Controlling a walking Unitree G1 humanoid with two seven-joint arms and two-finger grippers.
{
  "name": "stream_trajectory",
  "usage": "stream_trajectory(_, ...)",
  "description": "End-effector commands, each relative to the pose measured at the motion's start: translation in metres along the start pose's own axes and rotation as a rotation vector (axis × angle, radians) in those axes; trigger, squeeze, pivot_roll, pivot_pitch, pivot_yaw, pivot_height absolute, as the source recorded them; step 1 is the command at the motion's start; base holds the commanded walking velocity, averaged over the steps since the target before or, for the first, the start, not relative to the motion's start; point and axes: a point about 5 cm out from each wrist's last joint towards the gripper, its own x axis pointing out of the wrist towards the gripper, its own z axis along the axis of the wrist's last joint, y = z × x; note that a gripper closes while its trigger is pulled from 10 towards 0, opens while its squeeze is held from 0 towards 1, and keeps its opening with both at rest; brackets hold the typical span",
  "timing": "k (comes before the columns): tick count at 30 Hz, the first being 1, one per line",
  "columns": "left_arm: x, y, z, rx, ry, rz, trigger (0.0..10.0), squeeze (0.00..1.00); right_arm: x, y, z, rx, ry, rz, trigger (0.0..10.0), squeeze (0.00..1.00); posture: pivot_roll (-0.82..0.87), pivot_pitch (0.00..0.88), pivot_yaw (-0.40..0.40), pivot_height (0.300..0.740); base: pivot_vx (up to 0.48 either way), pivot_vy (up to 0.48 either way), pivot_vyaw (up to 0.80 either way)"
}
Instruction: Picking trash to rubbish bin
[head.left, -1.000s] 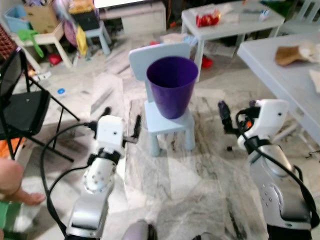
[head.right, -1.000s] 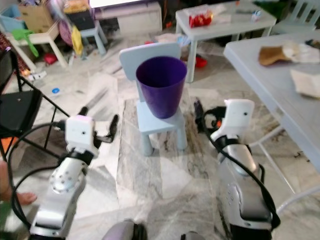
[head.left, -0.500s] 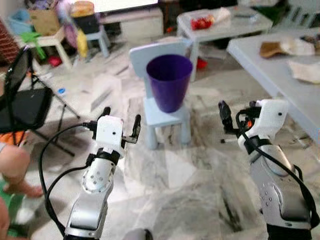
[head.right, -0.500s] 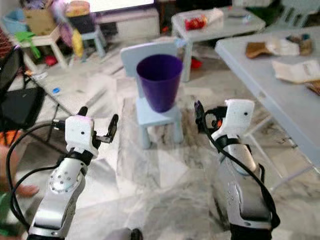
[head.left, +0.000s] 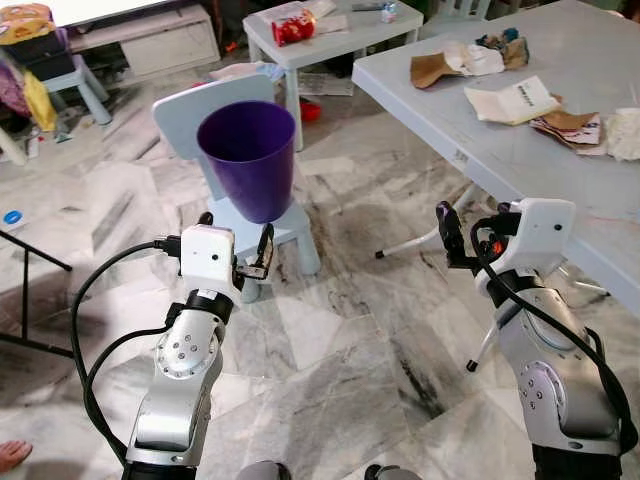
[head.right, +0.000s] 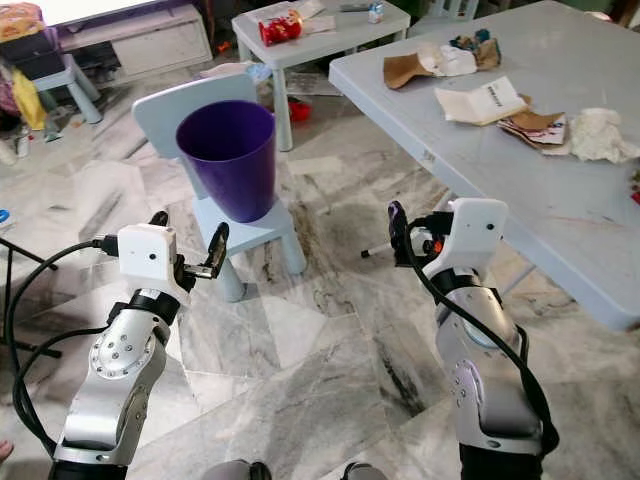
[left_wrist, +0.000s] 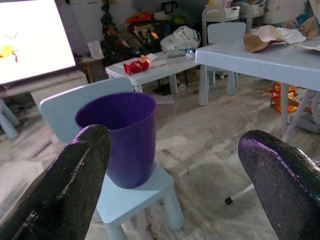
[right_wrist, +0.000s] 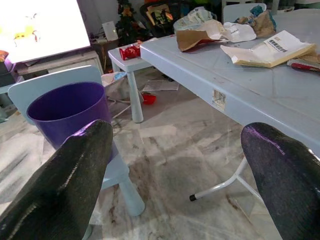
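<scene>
Purple bin (head.left: 248, 160) stands just ahead of left gripper (head.left: 236, 242)

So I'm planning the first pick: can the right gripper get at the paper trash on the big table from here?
Probably not yet. The right gripper is open but hangs short of the table edge, and the trash lies well back on top. Nothing blocks it; the arm must reach forward.

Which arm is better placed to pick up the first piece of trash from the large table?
Right. The right gripper is open beside the large table, where the paper trash lies. The left gripper, also open, faces the purple bin.
</scene>
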Motion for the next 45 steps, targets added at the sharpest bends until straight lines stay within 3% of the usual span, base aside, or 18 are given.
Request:
stream_trajectory(1, -0.0008, 0.0032, -0.0028, -0.012, 0.021, 0.008, 10.0, 0.00, 0.0003, 0.0031, 0.0005, 0.003, 0.004, 0.010, 10.0, 0.00, 0.02, 0.148, 0.029, 0.740, 0.000, 0.000, -0.80)
stream_trajectory(15, -0.0012, 0.0037, -0.0033, -0.059, 0.035, -0.008, 10.0, 0.00, 0.0003, 0.0026, 0.0006, -0.002, 0.006, 0.006, 10.0, 0.00, 0.02, 0.151, 0.028, 0.740, 0.000, 0.000, -0.80)
stream_trajectory(36, -0.0007, 0.0030, -0.0032, -0.079, 0.038, -0.027, 10.0, 0.00, -0.0002, 0.0020, -0.0002, -0.005, 0.007, 0.000, 10.0, 0.00, 0.02, 0.149, 0.031, 0.740, 0.270, 0.000, -0.80)
stream_trajectory(45, -0.0001, 0.0014, -0.0058, -0.084, 0.054, -0.025, 10.0, 0.00, 0.0002, 0.0022, -0.0004, -0.006, 0.006, 0.000, 10.0, 0.00, 0.01, 0.148, 0.032, 0.740, 0.000, 0.000, -0.80)
